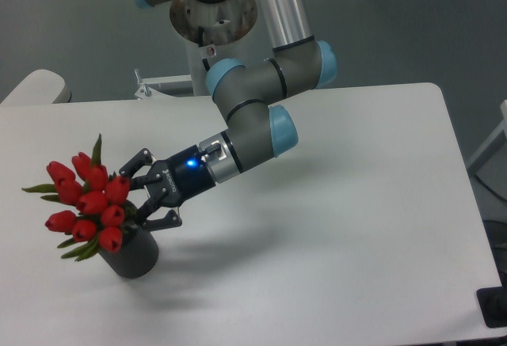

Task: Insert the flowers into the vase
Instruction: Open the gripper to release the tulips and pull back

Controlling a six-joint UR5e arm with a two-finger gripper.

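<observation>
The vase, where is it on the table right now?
The vase stands near the table's front-left corner in the camera view, with the flowers sticking out of its top and the gripper just to its upper right.

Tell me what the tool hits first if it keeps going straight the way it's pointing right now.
Most likely the flowers. The open tool points down and left, right at the bunch leaning out of the vase. Its lower finger sits close above the vase rim, so that could touch too; one view leaves depth unclear.
</observation>
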